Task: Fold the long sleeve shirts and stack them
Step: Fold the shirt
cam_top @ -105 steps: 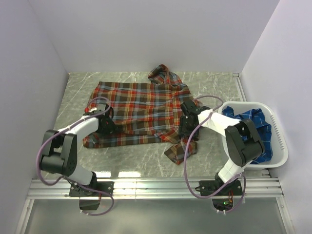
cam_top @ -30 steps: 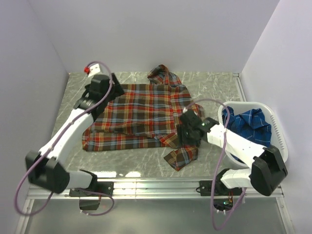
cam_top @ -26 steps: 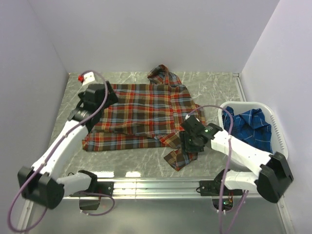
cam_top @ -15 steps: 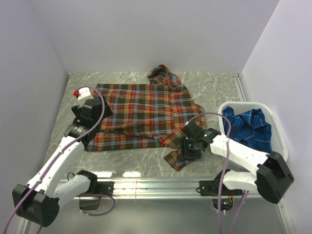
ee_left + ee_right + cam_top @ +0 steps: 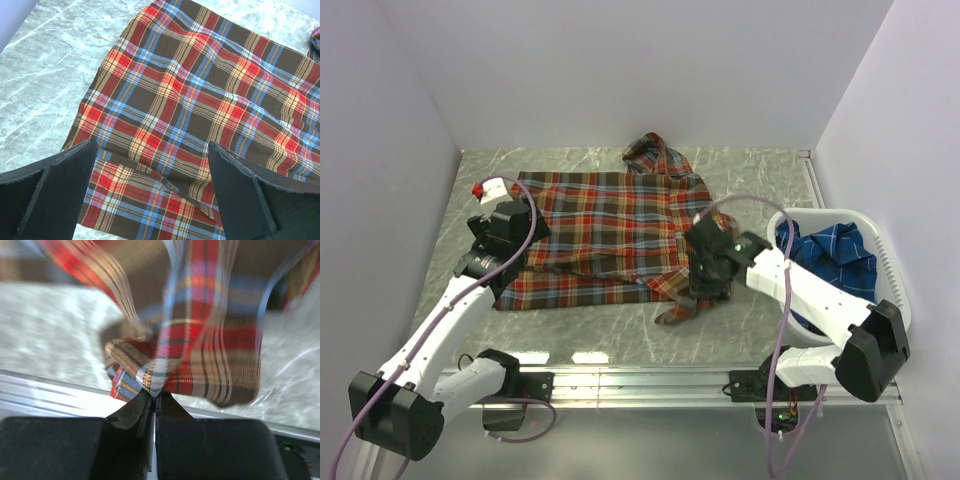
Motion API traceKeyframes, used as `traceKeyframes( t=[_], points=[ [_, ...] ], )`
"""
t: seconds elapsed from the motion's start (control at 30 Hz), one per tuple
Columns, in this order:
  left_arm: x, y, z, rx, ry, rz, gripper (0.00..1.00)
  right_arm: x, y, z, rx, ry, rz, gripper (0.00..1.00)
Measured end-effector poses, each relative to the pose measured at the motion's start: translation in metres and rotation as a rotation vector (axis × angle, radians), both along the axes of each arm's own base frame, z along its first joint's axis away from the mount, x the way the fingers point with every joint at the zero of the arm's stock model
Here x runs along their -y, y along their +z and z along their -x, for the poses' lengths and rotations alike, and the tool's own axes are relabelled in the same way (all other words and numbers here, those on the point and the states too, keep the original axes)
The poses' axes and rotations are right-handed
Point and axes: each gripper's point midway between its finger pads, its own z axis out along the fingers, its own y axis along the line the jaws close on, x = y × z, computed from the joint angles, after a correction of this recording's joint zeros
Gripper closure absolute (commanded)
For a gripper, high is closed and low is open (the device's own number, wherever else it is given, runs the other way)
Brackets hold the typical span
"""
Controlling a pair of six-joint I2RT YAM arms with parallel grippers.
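The red-orange plaid long sleeve shirt point(image 5: 610, 225) lies spread on the marble table, collar toward the basket. My left gripper point(image 5: 510, 228) hovers open above the shirt's left edge. The left wrist view shows the plaid cloth point(image 5: 200, 100) between its wide-apart fingers point(image 5: 55, 192), which touch nothing. My right gripper point(image 5: 703, 285) is shut on a bunched fold of the shirt's right sleeve point(image 5: 678, 306), lifted off the table. In the right wrist view the gripper point(image 5: 156, 398) pinches the sleeve cloth point(image 5: 200, 355), which hangs blurred. The blue plaid shirt point(image 5: 835, 255) lies crumpled in the basket.
A white plastic basket point(image 5: 895, 290) stands at the right, close to my right arm. Plain walls close in the table at the left, back and right. A metal rail point(image 5: 640, 380) runs along the near edge by the arm bases.
My right gripper closed on the sleeve near the front edge and raised it toward the shirt's body. My left arm rose above the shirt's left edge, staying open.
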Motion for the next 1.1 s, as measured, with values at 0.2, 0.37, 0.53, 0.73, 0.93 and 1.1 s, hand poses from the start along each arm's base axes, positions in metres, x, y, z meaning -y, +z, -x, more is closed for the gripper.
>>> traceKeyframes(
  t=[0.2, 0.37, 0.53, 0.73, 0.93, 1.1],
  points=[
    [-0.001, -0.001, -0.001, -0.004, -0.002, 0.001, 0.01, -0.014, 0.059, -0.069, 0.123, -0.019, 0.021, 0.90],
    [-0.001, -0.002, -0.001, -0.008, -0.002, 0.000, 0.01, -0.014, 0.064, -0.132, 0.156, -0.072, 0.065, 0.57],
    [0.000, -0.003, -0.001, -0.012, -0.005, 0.001, 0.01, -0.007, 0.046, -0.171, 0.182, -0.105, 0.103, 0.38],
    [0.004, -0.012, -0.004, -0.041, -0.020, 0.002, 0.01, -0.005, 0.046, -0.165, 0.261, -0.081, 0.065, 0.39],
    [0.009, -0.020, -0.005, -0.068, -0.043, 0.011, 0.01, 0.022, 0.019, -0.129, 0.248, -0.121, 0.050, 0.48],
    [0.011, -0.023, -0.006, -0.079, -0.051, 0.014, 0.01, 0.041, -0.017, -0.127, 0.190, -0.218, 0.024, 0.53]
  ],
)
